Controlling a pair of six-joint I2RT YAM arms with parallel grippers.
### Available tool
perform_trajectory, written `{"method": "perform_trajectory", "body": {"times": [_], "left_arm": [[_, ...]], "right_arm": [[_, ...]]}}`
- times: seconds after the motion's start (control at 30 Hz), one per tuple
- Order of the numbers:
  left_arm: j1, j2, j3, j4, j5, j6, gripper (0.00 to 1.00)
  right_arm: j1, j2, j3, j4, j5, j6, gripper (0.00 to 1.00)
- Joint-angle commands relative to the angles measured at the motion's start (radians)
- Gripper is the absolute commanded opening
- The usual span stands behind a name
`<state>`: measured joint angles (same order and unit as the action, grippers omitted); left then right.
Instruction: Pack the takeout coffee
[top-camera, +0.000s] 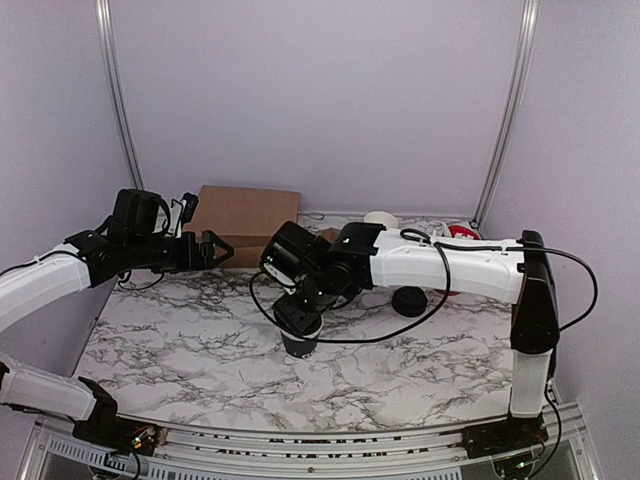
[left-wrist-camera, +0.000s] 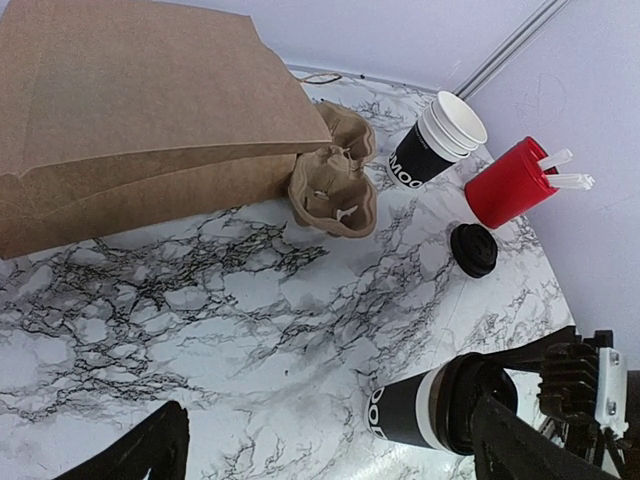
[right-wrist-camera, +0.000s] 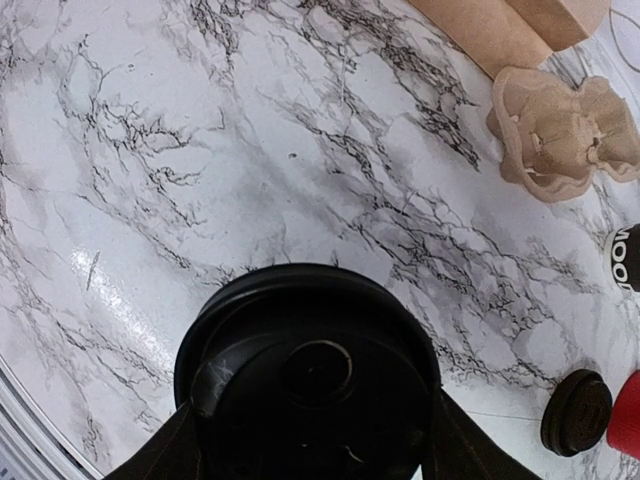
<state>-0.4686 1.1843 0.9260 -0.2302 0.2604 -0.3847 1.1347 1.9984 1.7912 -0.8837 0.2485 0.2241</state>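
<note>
The right end effector (top-camera: 298, 318) is clamped on the black lid (right-wrist-camera: 310, 370), on top of the small black cup (top-camera: 299, 344) in the middle of the table (top-camera: 180, 350). The left end effector (top-camera: 218, 250) is wide apart, far left by the paper bag (top-camera: 245, 215). The cup is not in the bag yet.

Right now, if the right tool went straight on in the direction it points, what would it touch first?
The right tool points down onto the black lid between its fingers, so it meets that first. The lid sits on the black cup, standing on the marble table.
</note>
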Motion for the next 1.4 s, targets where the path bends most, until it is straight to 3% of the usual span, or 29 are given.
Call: {"method": "perform_trajectory", "body": {"times": [0.0, 0.63, 1.37], "left_arm": [[-0.003, 0.019, 0.007, -0.015, -0.005, 0.014, 0.99], [-0.007, 0.037, 0.007, -0.017, 0.016, 0.012, 0.99], [-0.018, 0.048, 0.007, -0.019, 0.009, 0.014, 0.99]], "right_arm": [[0.009, -0.045, 0.029, -0.008, 0.031, 0.026, 0.62], [0.011, -0.071, -0.068, 0.046, -0.006, 0.045, 0.66], [-0.003, -0.055, -0.061, 0.069, 0.022, 0.037, 0.67]]}}
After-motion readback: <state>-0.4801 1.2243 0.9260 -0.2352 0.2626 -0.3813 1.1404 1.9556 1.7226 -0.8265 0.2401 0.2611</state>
